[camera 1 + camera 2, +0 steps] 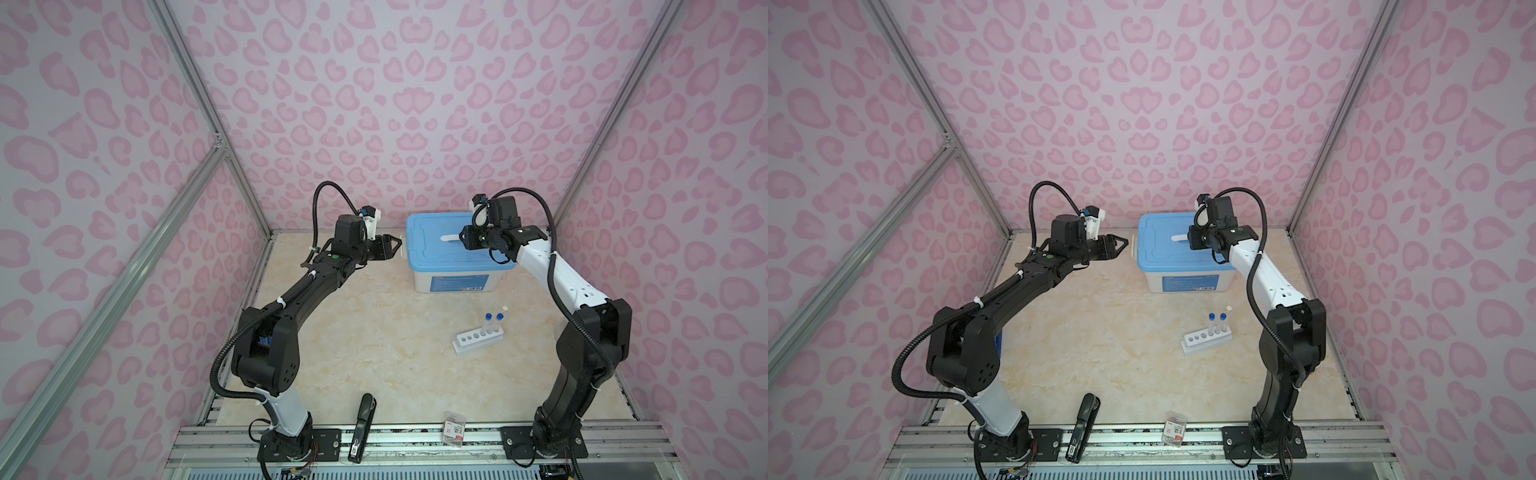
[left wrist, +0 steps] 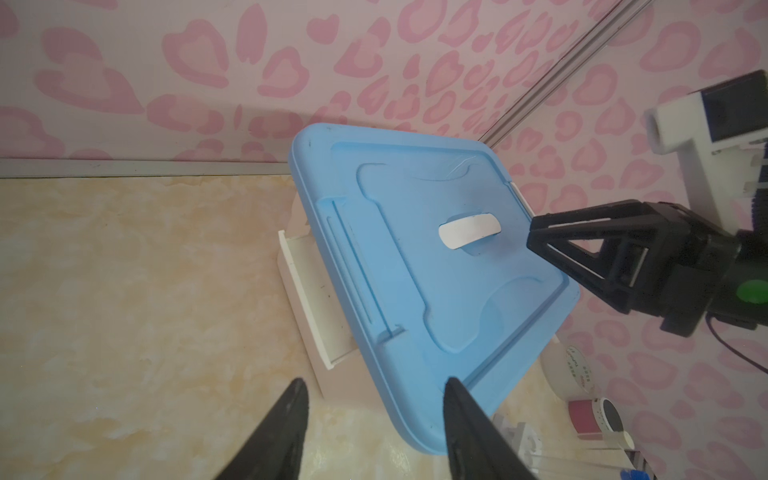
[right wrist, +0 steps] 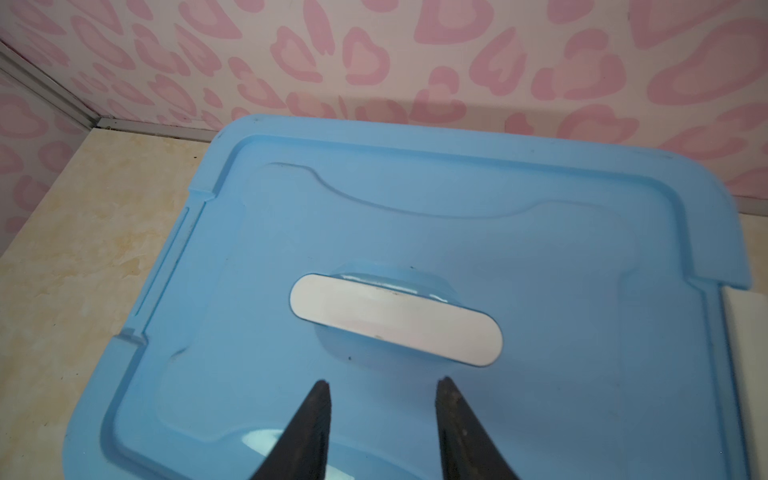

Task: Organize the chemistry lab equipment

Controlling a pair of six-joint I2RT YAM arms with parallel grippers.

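Here, in both top views, the six-hole white rack [image 1: 473,343] sits on the tabletop [image 1: 374,332], capped tubes [image 1: 487,324] upright in it. They look light, slick and breakable, best pinched just under the cap. Left wrist view: the left gripper [image 2: 376,382] has its fingers fairly wide and empty, near the blue-lidded box [image 2: 415,249]. Right wrist view: the right gripper [image 3: 383,382] has its fingers partly apart and empty, just short of the white handle [image 3: 395,320].
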